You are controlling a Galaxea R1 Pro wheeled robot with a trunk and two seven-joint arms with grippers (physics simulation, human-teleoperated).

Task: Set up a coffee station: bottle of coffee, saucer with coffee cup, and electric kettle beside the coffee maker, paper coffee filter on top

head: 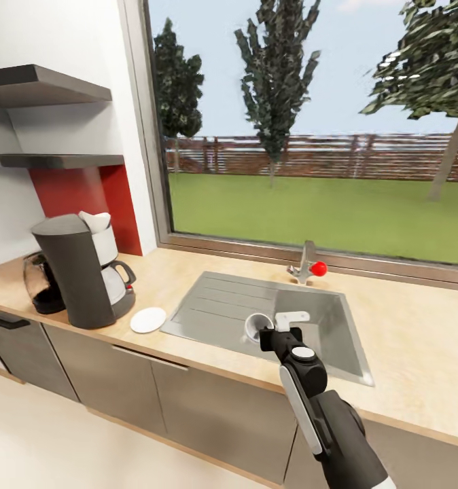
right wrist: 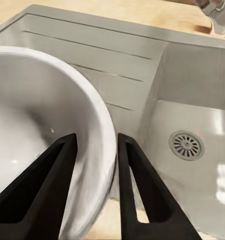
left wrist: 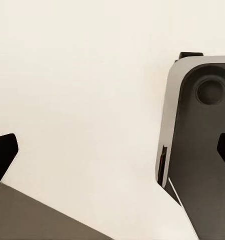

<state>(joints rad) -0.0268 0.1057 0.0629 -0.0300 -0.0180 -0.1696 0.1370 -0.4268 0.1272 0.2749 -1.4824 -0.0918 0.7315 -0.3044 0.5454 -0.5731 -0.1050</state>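
The tall dark grey coffee maker (head: 76,275) stands at the left of the tan countertop (head: 406,339), and a white paper coffee filter (head: 96,220) rests on its top. The smoky-glass electric kettle (head: 41,282) sits just to its left. To its right the white saucer (head: 148,320) lies flat with nothing on it. Over the sink, my right gripper (head: 264,333) (right wrist: 95,139) is shut on the wall of the white coffee cup (head: 254,324) (right wrist: 32,110), one finger inside the rim and one outside. My left gripper (left wrist: 112,155) hangs open over the floor. The thin kitchen shelf (head: 59,161) is bare; the bottle of coffee is out of view.
A steel sink (head: 208,302) with a drainboard is set into the counter, and its tap (head: 305,261) with a red knob stands by the window sill. A thicker dark slab (head: 39,85) hangs above the thin shelf. Dark cabinet fronts (head: 188,401) run below the counter.
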